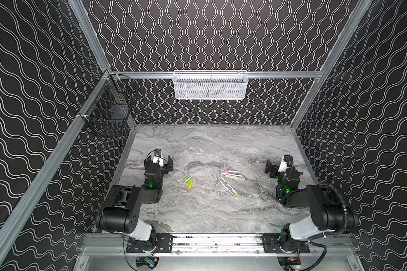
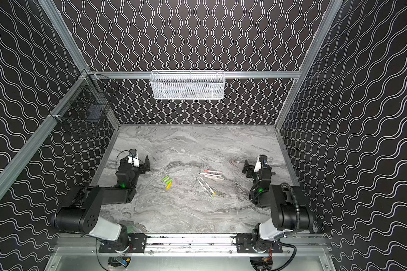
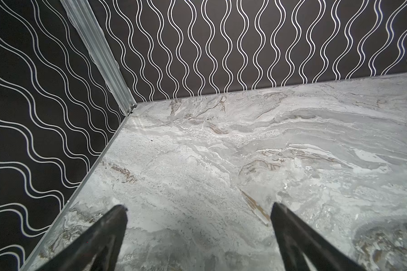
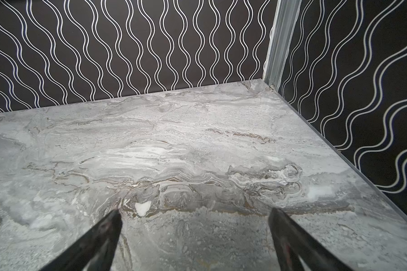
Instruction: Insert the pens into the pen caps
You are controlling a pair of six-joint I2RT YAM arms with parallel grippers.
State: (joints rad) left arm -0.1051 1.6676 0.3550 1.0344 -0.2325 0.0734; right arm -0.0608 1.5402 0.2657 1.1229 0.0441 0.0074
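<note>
Pens (image 1: 234,177) lie inward of my right claw (image 1: 280,166), caps (image 1: 188,180) inward of my left claw (image 1: 159,164); both gape empty

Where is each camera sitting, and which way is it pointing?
Left wrist: on the left arm, low over the table, facing the far-left corner; open left gripper's tips show.
Right wrist: on the right arm, low, facing the far-right corner; open right gripper's tips show.
Top views: high over the near edge, looking down and forward; both arms, pens, caps show.
Shared: top views nearly match; wrist views share only table and back wall.
</note>
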